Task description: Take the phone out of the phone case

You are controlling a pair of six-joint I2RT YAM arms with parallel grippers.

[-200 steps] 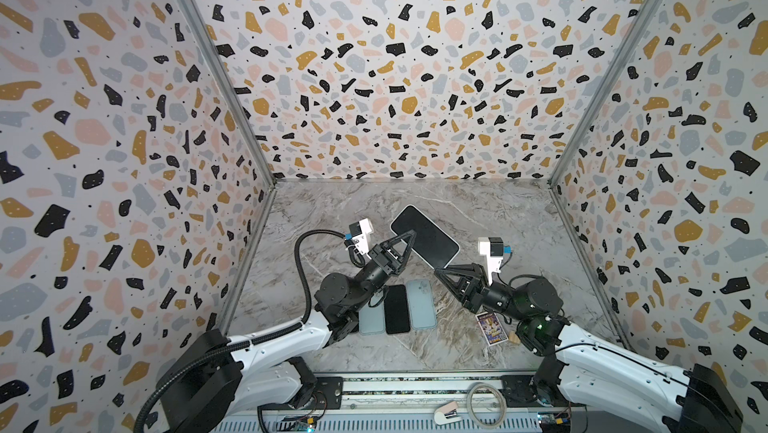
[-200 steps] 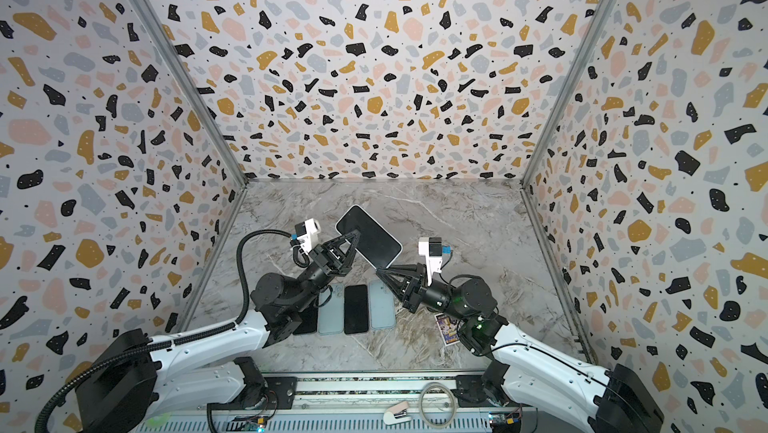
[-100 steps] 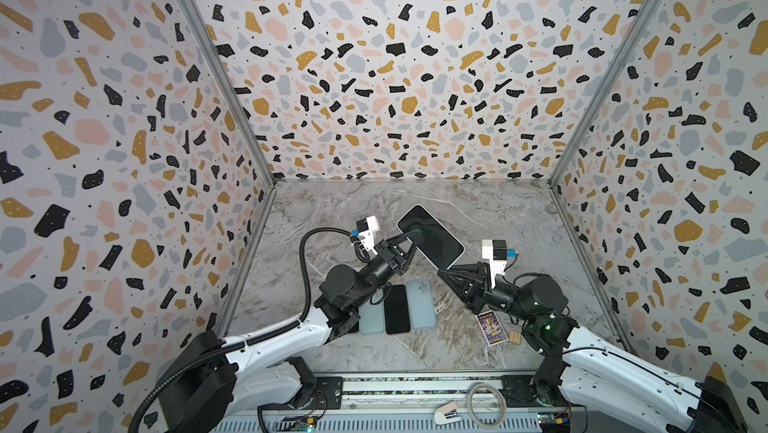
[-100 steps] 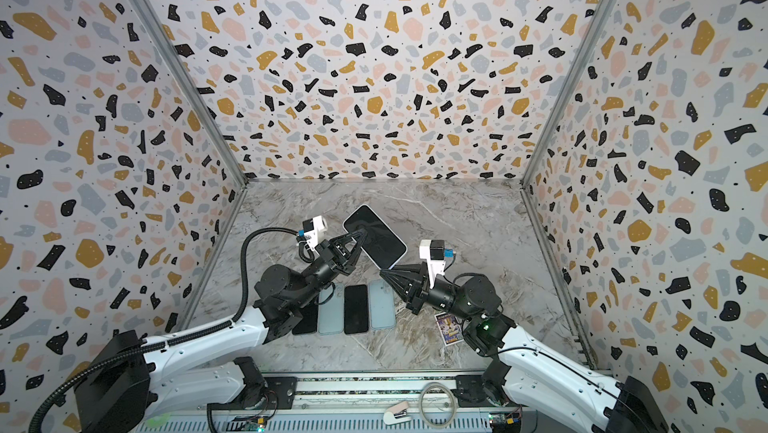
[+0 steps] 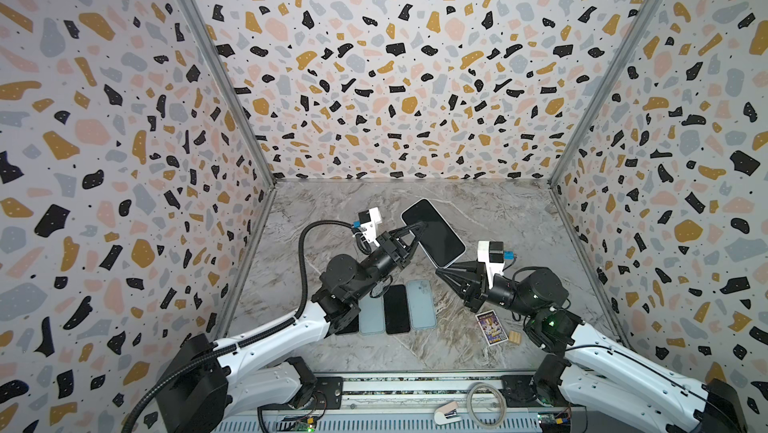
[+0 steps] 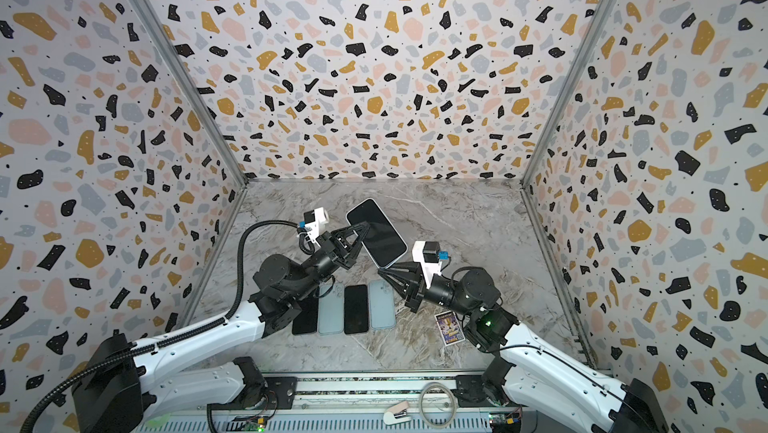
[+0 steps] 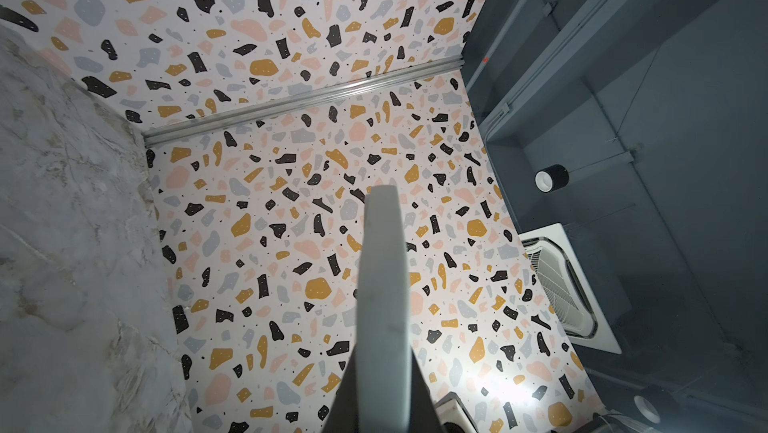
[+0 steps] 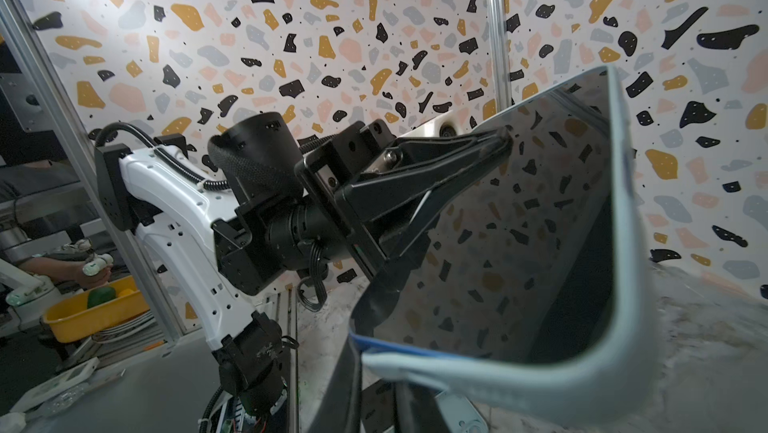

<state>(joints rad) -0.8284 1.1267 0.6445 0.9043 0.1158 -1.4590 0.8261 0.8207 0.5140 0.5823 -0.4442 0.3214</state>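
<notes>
Above the counter point(image 5: 503, 210), the phone point(image 5: 434, 233) hangs tilted in its phone case point(image 8: 540, 383). The left gripper point(image 5: 419, 228) clamps its long edge as an anchor, while the right gripper point(image 5: 439, 271) pinches the case's lower corner, likely to peel it.

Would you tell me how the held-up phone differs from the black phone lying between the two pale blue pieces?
The held phone is raised and tilted; the black phone lies flat on the table. The held phone wears a pale blue case; the black phone shows none. Both show dark screens.
</notes>
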